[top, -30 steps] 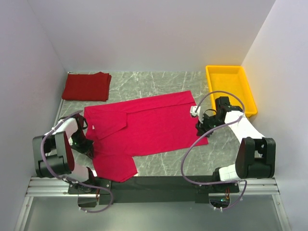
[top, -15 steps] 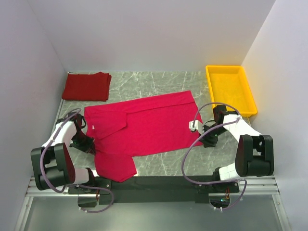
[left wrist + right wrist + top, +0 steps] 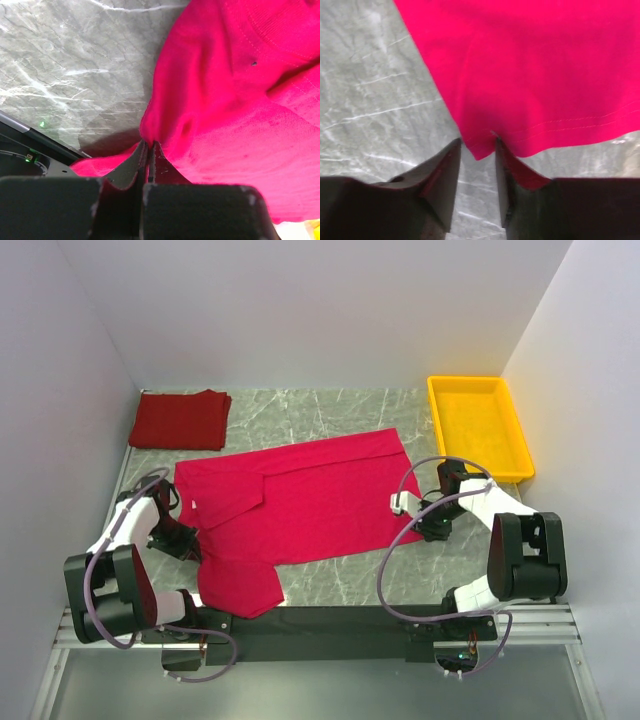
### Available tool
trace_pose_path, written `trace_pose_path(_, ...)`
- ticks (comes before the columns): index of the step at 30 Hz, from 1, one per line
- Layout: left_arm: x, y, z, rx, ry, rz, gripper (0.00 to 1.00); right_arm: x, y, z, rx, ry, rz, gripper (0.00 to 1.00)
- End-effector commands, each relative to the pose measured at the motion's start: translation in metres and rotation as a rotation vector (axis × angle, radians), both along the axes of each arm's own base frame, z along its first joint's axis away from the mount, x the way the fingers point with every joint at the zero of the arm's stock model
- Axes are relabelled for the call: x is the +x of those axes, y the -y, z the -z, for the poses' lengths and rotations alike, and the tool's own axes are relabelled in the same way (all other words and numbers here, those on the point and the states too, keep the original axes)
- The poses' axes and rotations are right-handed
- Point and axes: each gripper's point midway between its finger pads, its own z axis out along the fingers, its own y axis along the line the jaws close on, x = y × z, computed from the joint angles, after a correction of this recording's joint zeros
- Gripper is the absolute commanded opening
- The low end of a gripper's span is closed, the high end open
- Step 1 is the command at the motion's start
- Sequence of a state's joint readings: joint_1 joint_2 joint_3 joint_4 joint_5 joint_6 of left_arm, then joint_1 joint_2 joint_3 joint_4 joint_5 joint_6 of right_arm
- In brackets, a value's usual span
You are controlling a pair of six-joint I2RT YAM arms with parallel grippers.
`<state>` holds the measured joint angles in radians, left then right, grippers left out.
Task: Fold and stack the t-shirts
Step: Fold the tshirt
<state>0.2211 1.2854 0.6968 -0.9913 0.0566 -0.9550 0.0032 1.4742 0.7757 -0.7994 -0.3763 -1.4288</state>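
Note:
The bright crimson t-shirt (image 3: 310,500) lies spread across the middle of the table, with its upper left part folded over. In the left wrist view my left gripper (image 3: 149,145) is shut on a pinched ridge of its cloth (image 3: 225,100); from above it sits at the shirt's left edge (image 3: 190,543). My right gripper (image 3: 430,525) is down at the shirt's near right corner. Its jaws stand open on either side of the hem corner (image 3: 479,148), and the right gripper (image 3: 477,146) does not clamp it. A darker red t-shirt (image 3: 180,420) lies folded at the back left.
A yellow tray (image 3: 480,425) stands at the back right, close to the right wall. White walls close in both sides and the back. The black mounting rail (image 3: 320,622) runs along the near edge. Grey marble table (image 3: 330,415) shows behind the shirt.
My right gripper has dropped toward the near edge onto the shirt's right corner, and its jaws have narrowed. The left arm has shifted slightly, still holding the cloth.

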Motion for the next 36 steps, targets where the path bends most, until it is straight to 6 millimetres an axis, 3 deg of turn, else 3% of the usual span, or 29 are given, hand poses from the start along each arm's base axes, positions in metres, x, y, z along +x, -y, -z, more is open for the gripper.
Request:
trace_pose_path(1,0.001,0.003,-0.004,-0.011,0.028,0.009,0.01,0.004,-0.004,0.004,-0.003,0.0,0.0,0.34)
trace_pose_path(5,0.002,0.001,-0.011,-0.003,0.035,0.0,0.01,0.004,-0.004,-0.006,0.013,0.008,0.018,0.17)
trace_pose_path(7,0.003,0.0,-0.015,0.0,0.049,-0.011,0.01,0.006,-0.007,-0.016,0.036,0.03,0.028,0.05)
trace_pose_path(9,0.002,-0.001,-0.018,0.001,0.053,-0.023,0.01,0.015,-0.009,-0.03,0.048,0.062,0.037,0.0)
trace_pose_path(14,0.002,-0.001,-0.022,-0.008,0.073,-0.052,0.01,0.032,-0.008,-0.059,0.131,0.064,0.126,0.0)
trace_pose_path(20,0.003,-0.002,-0.028,-0.011,0.094,-0.07,0.01,0.053,-0.007,-0.068,0.157,0.073,0.21,0.0)
trace_pose_path(29,0.006,-0.007,-0.044,0.005,0.137,-0.127,0.01,0.08,-0.001,-0.061,0.149,0.058,0.321,0.0)
trace_pose_path(36,-0.005,-0.006,-0.049,0.0,0.145,-0.191,0.01,0.082,-0.001,-0.053,0.15,0.048,0.32,0.0)
